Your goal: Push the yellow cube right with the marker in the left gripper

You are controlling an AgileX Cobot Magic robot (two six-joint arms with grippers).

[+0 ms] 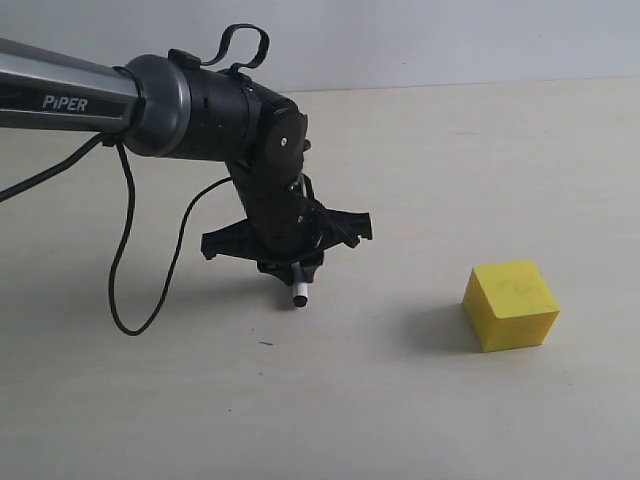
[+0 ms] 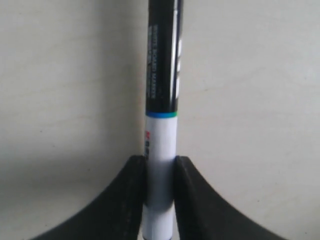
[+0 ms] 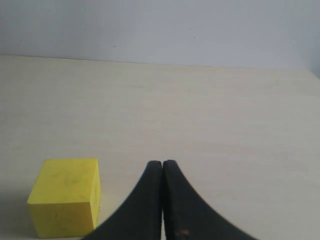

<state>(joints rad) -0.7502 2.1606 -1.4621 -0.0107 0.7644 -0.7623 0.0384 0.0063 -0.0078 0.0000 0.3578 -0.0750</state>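
My left gripper (image 1: 297,272) hangs over the table left of centre, shut on the marker (image 1: 299,296), which is held level just above the surface. In the left wrist view the marker (image 2: 161,125) lies between the two black fingers (image 2: 131,200), white barrel in the grip and black part beyond. The yellow cube (image 1: 510,304) rests on the table well to the right of the marker, apart from it. My right gripper (image 3: 162,165) is shut on nothing, with the yellow cube (image 3: 65,202) beside it; that gripper does not show in the exterior view.
A black cable (image 1: 125,270) loops down from the left arm (image 1: 90,100) onto the pale table (image 1: 400,400). A light wall (image 1: 450,40) runs behind the table's far edge.
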